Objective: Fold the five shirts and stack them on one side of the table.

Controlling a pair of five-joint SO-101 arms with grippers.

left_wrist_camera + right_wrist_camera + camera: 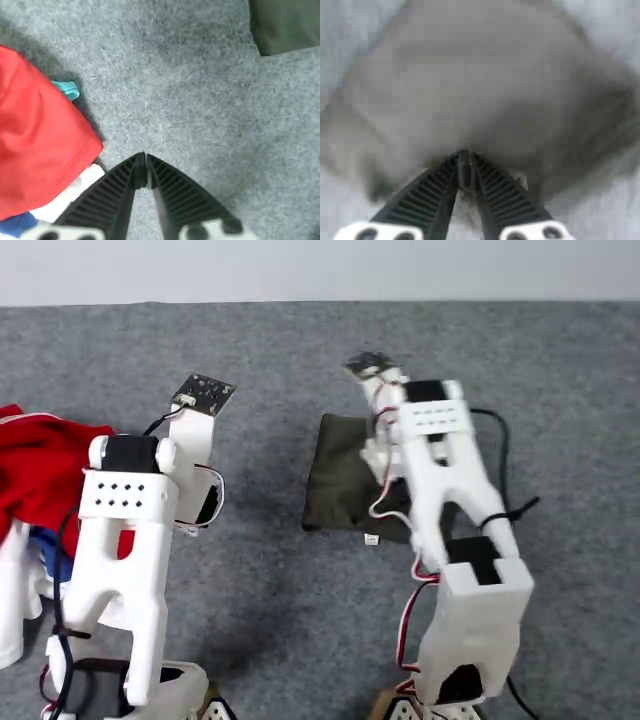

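High view: a folded dark shirt [340, 480] is laid in the middle of the grey bench [250, 370]. A small white label [371, 538] is seen at its near edge, but its print is too small to be read. A red shirt [40, 475] is heaped on white cloth [12, 590] and blue cloth [45, 550] at the left edge. The left arm's jaws are closed over bare bench beside the red shirt. The right arm's jaws are closed over the dark shirt.
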